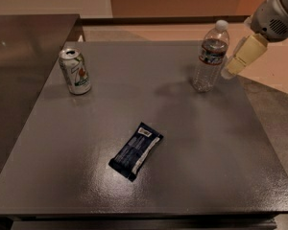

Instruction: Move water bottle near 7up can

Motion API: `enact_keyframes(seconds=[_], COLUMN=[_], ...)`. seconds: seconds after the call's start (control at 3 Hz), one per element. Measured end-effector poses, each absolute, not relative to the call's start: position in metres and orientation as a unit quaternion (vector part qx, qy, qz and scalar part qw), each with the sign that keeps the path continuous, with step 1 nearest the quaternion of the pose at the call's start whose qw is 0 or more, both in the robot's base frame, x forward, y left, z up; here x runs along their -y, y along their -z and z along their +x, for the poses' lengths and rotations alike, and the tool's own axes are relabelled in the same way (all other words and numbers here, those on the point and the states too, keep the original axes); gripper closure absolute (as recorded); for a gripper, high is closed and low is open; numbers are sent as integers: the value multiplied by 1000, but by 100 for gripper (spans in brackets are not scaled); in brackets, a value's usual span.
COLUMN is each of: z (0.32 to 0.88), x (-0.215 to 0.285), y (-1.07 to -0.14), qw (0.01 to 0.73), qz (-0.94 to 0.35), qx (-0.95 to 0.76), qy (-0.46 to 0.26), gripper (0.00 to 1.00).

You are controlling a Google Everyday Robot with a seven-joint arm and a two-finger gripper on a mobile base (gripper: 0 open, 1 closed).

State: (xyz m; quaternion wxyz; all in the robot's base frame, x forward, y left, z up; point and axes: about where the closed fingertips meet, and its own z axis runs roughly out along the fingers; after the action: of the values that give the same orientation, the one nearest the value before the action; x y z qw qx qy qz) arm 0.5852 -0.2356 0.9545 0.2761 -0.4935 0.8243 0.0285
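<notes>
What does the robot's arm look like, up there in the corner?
The pincer, at the top right just right of the bottle, is pale cream-yellow, blocky and tapering towards its tip. It joins a rounded light-grey housing with a round patch of small vent holes. No cables or markings show.

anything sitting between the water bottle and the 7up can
Nothing visible does. The snack wrapper lies nearer the camera, off the line from water bottle to 7up can. The gripper hangs just right of the bottle.
</notes>
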Motion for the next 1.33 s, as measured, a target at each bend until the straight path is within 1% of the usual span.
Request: enact_keyframes(seconds=[0.67, 1.0, 1.33], z=[605, 609, 611], x=[212, 202, 199], y=[-947, -946, -944], qw=[300, 307, 311], qz=[-476, -475, -472], qx=[-821, -817, -816], qy=[-95, -114, -121], gripper=[0, 18, 41])
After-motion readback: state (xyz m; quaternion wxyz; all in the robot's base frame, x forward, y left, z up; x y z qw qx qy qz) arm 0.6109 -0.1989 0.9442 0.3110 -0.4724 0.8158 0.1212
